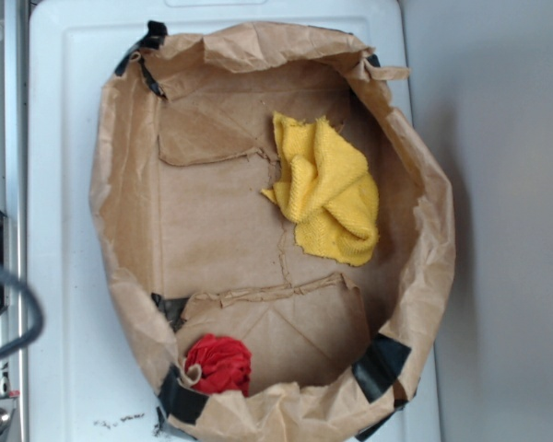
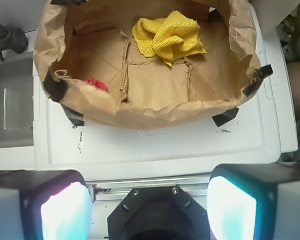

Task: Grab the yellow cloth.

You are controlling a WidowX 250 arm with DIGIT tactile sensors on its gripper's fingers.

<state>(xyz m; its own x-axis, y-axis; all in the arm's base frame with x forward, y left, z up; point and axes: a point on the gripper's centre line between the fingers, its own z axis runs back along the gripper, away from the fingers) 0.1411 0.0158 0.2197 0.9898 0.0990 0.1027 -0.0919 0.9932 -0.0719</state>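
Closest to the wrist camera, the gripper (image 2: 150, 200) has its two fingers (image 2: 60, 210) set wide apart with nothing between them, hanging back by the metal rail beyond the white lid's near edge, outside the paper-lined basket (image 2: 155, 117). The yellow cloth (image 1: 327, 189) lies crumpled on the basket's brown paper floor, close to the wall farthest from the gripper. The red fabric ball (image 1: 219, 364) sits in a basket corner, well apart from the cloth, by black tape (image 1: 380, 364) on the rim.
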